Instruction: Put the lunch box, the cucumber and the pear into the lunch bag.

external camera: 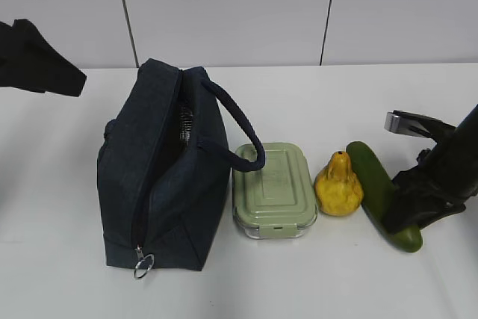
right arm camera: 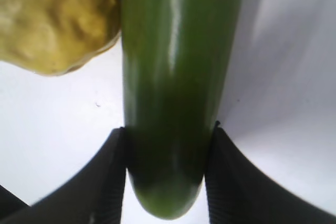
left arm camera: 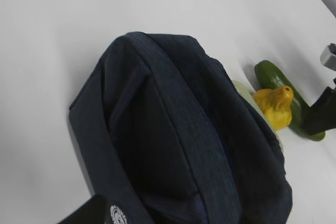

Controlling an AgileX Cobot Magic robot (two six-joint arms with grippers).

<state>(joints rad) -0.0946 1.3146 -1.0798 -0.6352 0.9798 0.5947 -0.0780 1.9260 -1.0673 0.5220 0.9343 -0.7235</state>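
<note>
The navy lunch bag (external camera: 160,169) (left arm camera: 184,140) stands left of centre, its zipper open on top. To its right the sage-green lunch box (external camera: 274,188) lies flat, then the yellow pear (external camera: 338,187) (left arm camera: 275,106) (right arm camera: 58,19) and the dark green cucumber (external camera: 373,181) (left arm camera: 273,74) (right arm camera: 173,77) on the table. My right gripper (external camera: 405,211) (right arm camera: 168,129) is shut on the cucumber's near end, both fingers pressing its sides. My left gripper (external camera: 45,65) hangs open high at the far left, beside the bag, holding nothing.
The bag's strap handle (external camera: 243,128) droops over the lunch box's back corner. A metal ring pull (external camera: 143,263) hangs at the bag's front end. The pear touches the cucumber's side. White table (external camera: 314,282) all round; a wall stands behind.
</note>
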